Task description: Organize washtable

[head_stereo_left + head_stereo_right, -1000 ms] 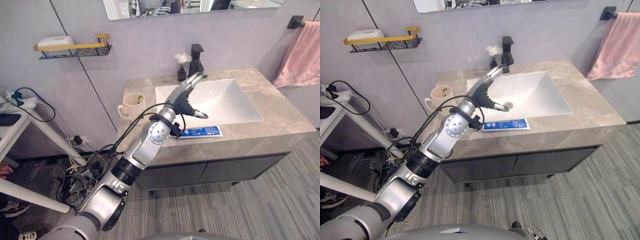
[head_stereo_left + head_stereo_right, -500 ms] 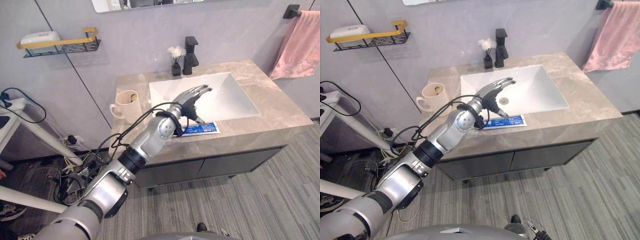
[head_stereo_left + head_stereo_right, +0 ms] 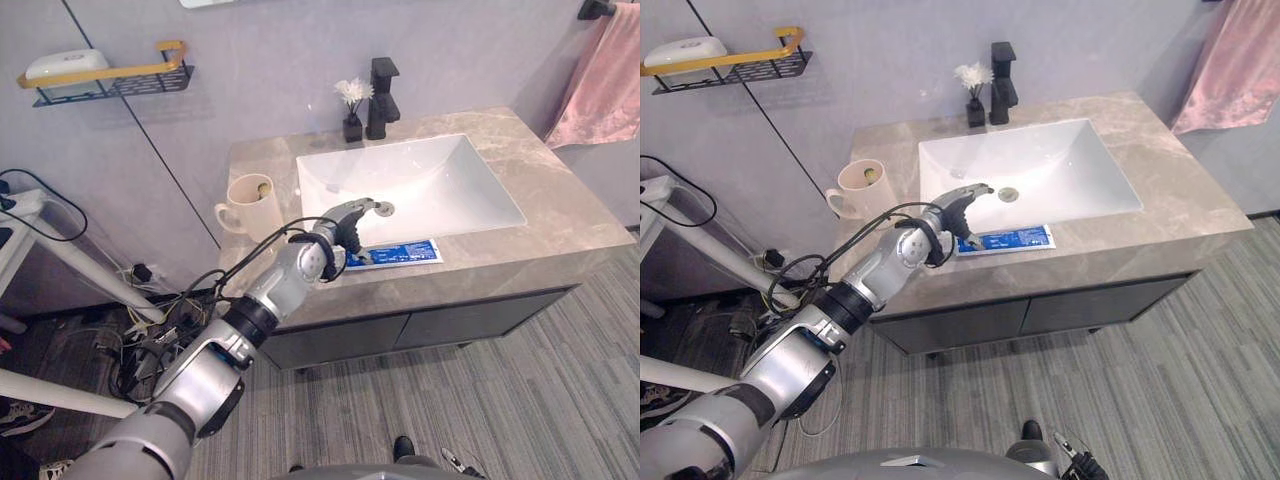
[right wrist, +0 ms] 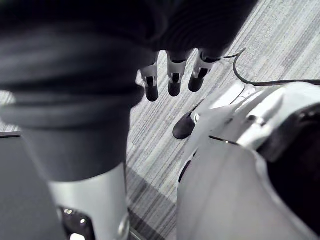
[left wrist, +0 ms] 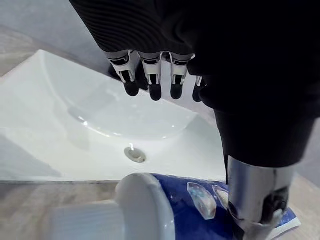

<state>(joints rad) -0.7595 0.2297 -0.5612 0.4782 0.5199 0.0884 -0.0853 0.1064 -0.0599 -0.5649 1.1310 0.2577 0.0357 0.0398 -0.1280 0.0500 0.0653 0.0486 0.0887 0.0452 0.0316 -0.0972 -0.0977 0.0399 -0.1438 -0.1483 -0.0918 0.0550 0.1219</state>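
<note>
Left hand (image 3: 350, 222): fingers (image 5: 150, 82) loosely extended, thumb apart, nothing in the grasp. It hovers just over the cap end of the toothpaste tube (image 3: 398, 252). Right hand (image 4: 171, 75) hangs slack and empty.

Tube lies flat on the counter (image 3: 560, 235), on the strip between the basin (image 3: 420, 185) and the front edge. Its long axis runs parallel to that edge. The white cap points to the robot's left, toward the mug (image 3: 247, 205), and the flat tail points right.

My plan for the pick-up:
- Lower until thumb and fingers straddle the tube across its width, near the cap shoulder, where I judge it stiffest.
- Close gently, since the body will likely squash.
- Lift level before I swing it clear of the basin.
</note>
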